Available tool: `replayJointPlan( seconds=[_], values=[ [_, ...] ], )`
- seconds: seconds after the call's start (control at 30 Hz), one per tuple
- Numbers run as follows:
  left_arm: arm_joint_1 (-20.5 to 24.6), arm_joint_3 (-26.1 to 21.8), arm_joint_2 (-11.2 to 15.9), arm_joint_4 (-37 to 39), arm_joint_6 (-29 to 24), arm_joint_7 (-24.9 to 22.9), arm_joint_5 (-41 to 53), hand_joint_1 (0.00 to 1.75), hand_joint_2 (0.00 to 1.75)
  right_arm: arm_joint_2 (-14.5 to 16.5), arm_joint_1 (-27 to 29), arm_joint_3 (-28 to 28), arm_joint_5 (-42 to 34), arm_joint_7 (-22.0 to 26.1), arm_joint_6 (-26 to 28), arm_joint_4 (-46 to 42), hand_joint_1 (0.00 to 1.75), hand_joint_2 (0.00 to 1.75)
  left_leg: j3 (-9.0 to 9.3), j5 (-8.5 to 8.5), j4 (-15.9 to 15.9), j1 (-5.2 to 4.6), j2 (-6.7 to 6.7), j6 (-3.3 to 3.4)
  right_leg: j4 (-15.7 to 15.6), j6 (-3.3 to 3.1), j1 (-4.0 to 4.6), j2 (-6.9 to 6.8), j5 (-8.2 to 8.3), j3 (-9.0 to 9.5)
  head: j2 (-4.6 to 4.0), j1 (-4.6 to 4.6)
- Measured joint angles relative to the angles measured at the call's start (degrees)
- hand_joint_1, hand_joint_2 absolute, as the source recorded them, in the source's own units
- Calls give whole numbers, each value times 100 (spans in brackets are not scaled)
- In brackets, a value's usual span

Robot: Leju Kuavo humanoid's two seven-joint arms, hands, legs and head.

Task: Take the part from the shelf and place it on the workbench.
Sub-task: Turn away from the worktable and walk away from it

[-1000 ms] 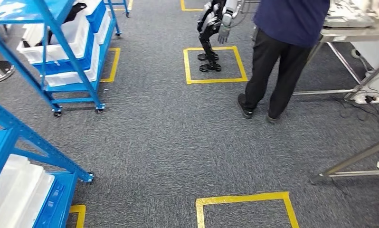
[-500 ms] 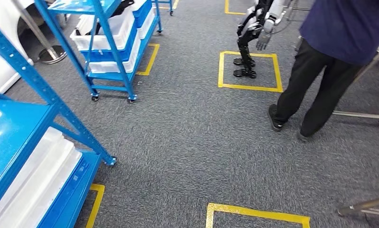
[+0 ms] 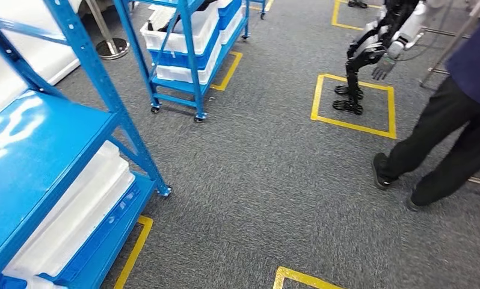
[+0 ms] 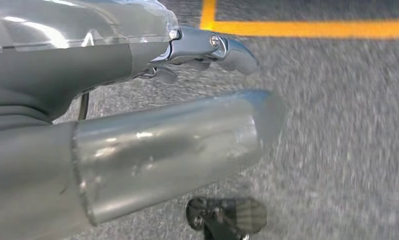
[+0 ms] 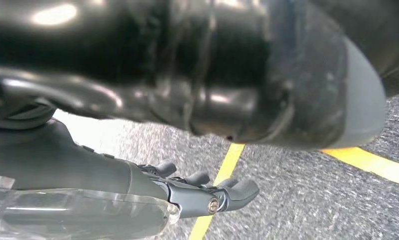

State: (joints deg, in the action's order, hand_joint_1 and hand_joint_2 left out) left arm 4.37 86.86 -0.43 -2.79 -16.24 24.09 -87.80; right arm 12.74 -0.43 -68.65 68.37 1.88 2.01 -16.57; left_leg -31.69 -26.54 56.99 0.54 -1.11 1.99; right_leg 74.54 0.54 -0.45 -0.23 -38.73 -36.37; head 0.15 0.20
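Part hidden somewhere on blue shelf (image 3: pixel 51 156) (cropped); both hands' fingers (image 5: pixel 232 192) spread, empty.

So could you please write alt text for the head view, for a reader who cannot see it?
A blue shelf holding white trays stands at the near left on grey carpet, with a second blue shelf cart farther back. At the right, a person in dark trousers stands near another humanoid robot standing in a yellow floor square.
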Motion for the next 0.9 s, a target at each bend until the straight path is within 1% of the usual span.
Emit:
replayJointPlan(
  seconds=[0.03, 0.07, 0.1, 0.13, 0.17, 0.2, 0.23, 0.27, 0.3, 0.33, 0.37, 0.4, 0.43, 0.47, 0.5, 0.53, 0.57, 0.6, 0.63, 0.67, 0.7, 0.73, 0.77, 0.8, 0.83, 0.87, 0.9],
  values=[
    [-6, 0, 1, 1, 0, -1, 0, 0, 0, 0, 1, -3, 0, 0, 0, 0, 0, 0, 8, -1, 4, -1, -86, -1, -48, -3, -5, 11, 128, -11, 0, 0],
    [-10, 0, 1, 1, 1, -1, 0, 0, 0, -1, 2, -3, 0, 0, 0, 0, 0, 0, 18, -4, 10, 1, -171, -5, -309, -8, -16, 43, 349, 80, 0, 0],
    [-11, 1, -1, 1, 1, -1, 0, 0, 0, -2, 7, -4, 0, 0, 0, 0, 0, 0, 23, -11, 23, 4, -256, -16, -706, -17, -32, 140, 601, 234, 0, 1],
    [-6, 1, -3, 1, 2, -1, 0, 0, 0, -3, 10, -6, 0, 0, 0, 0, 0, 0, 14, -24, 53, -3, -333, -41, -1091, -26, -48, 276, 783, 381, 0, 1],
    [-1, 2, -5, 1, 2, -1, 0, 0, 0, -4, 12, -7, 0, 1, 0, 0, 0, 0, -4, -33, 75, -5, -400, -74, -1363, -33, -57, 389, 890, 481, 0, 0],
    [1, 2, -7, 1, 2, -1, 0, 0, 0, -4, 10, -9, 0, 1, 0, 0, 0, 0, -28, -38, 91, -5, -460, -112, -1509, -45, -55, 467, 922, 531, 0, -1],
    [-2, 2, -6, 1, 2, -1, 0, 0, 0, -4, 2, -9, 0, 0, 0, 0, 0, 0, -50, -34, 97, -3, -516, -155, -1536, -61, -44, 466, 906, 537, 0, -1],
    [-13, 2, -4, 1, 2, -1, -1, 0, 0, -4, -5, -9, 0, -1, 0, 0, 0, 0, -69, -24, 87, 9, -572, -193, -1541, -88, -42, 405, 915, 538, 0, -3],
    [-26, 2, -2, 2, 2, -1, -1, 0, 0, -3, -9, -9, 0, -2, 0, 1, 0, 0, -88, -39, 112, 15, -548, -223, -1563, -124, -44, 337, 928, 550, 0, -3],
    [-35, 2, 0, 2, 3, -3, -2, 0, 0, -2, -7, -9, 0, -3, 0, 1, 0, 0, -138, -107, 207, 14, -448, -247, -1588, -167, -50, 266, 942, 560, 0, -5],
    [-35, 2, 1, 3, 4, -5, -2, 0, 0, -1, 1, -9, 0, -3, 0, 2, 0, 0, -233, -240, 409, 12, -306, -267, -1612, -205, -54, 185, 953, 566, 0, -8],
    [-26, 2, 1, 3, 5, -7, -2, 0, 0, 0, 14, -9, 0, -3, 0, 2, 0, 0, -375, -427, 721, 13, -136, -281, -1622, -233, -46, 102, 954, 570, 0, -10],
    [-17, 2, -1, 3, 6, -9, -2, 0, 0, 0, 27, -10, 0, -3, 0, 2, 0, 0, -560, -629, 1109, 14, -26, -299, -1623, -255, -32, 17, 949, 567, 0, -12],
    [-10, 2, -2, 3, 7, -10, -2, 0, 0, 0, 36, -10, 1, -3, 0, 2, 0, 0, -724, -778, 1464, 20, 27, -316, -1621, -264, -19, -71, 942, 564, 0, -11],
    [-11, 3, -3, 3, 8, -11, -2, 0, 0, 0, 38, -10, 1, -4, 0, 2, 0, 0, -818, -833, 1679, 24, 55, -328, -1617, -269, -10, -155, 933, 564, 0, -11],
    [-18, 3, -4, 3, 8, -14, -2, 0, 0, 0, 37, -10, 2, -4, 0, 2, 0, 0, -821, -790, 1710, 26, 74, -334, -1613, -269, -5, -228, 923, 566, 0, -11],
    [-26, 4, -3, 3, 9, -15, -2, 0, 0, 0, 34, -10, 2, -4, 0, 2, 0, 0, -695, -640, 1489, 25, 104, -331, -1607, -261, -4, -295, 909, 575, 0, -12],
    [-31, 4, -1, 3, 9, -17, -2, 0, 0, 1, 33, -10, 2, -4, 0, 2, 0, 0, -476, -440, 1093, 22, 185, -318, -1600, -246, -2, -360, 892, 592, 0, -12],
    [-28, 4, 2, 3, 9, -17, -2, 0, 0, 1, 33, -10, 2, -4, 0, 2, 0, 0, -264, -292, 689, 8, 311, -295, -1594, -225, 6, -417, 872, 610, 0, -12],
    [-21, 4, 3, 3, 9, -17, -2, 0, 0, 1, 34, -11, 4, -4, 0, 2, 0, 0, -88, -178, 354, -11, 405, -262, -1589, -196, 17, -475, 852, 630, 0, -10],
    [-16, 4, 4, 3, 9, -17, -3, 0, 0, 1, 30, -11, 9, -4, -1, 2, 0, 0, 3, -134, 167, -31, 469, -229, -1588, -167, 26, -526, 837, 648, 0, -10],
    [-16, 4, 4, 3, 9, -17, -6, 0, 0, 1, 20, -11, 17, -4, -2, 2, 0, 0, 12, -144, 121, -52, 466, -201, -1592, -139, 33, -569, 829, 663, 0, -9],
    [-24, 4, 5, 3, 9, -19, -13, 0, 0, 2, 5, -11, 31, -5, -4, 2, 0, 0, 5, -131, 109, -60, 398, -169, -1603, -110, 34, -615, 825, 684, 0, -9],
    [-34, 5, 4, 3, 9, -21, -20, 0, 0, 2, -13, -11, 48, -6, -7, 2, 0, 0, 17, -117, 85, -51, 344, -135, -1612, -78, 28, -626, 815, 708, 0, -9],
    [-41, 5, 2, 3, 9, -22, -26, 0, 0, 2, -23, -11, 63, -8, -8, 2, 0, 0, 35, -100, 55, -39, 291, -101, -1590, -46, 18, -564, 779, 719, 0, -9],
    [-40, 6, -1, 3, 9, -23, -31, 0, 0, 2, -26, -12, 76, -9, -8, 2, 0, 0, 53, -78, 26, -24, 234, -63, -1473, -16, 9, -439, 685, 681, 0, -8],
    [-31, 7, -3, 3, 10, -23, -32, 0, 0, 1, -24, -13, 84, -11, -8, 2, 0, 0, 68, -59, 7, -11, 180, -35, -1230, 6, -4, -279, 530, 573, 0, -8]
  ],
)
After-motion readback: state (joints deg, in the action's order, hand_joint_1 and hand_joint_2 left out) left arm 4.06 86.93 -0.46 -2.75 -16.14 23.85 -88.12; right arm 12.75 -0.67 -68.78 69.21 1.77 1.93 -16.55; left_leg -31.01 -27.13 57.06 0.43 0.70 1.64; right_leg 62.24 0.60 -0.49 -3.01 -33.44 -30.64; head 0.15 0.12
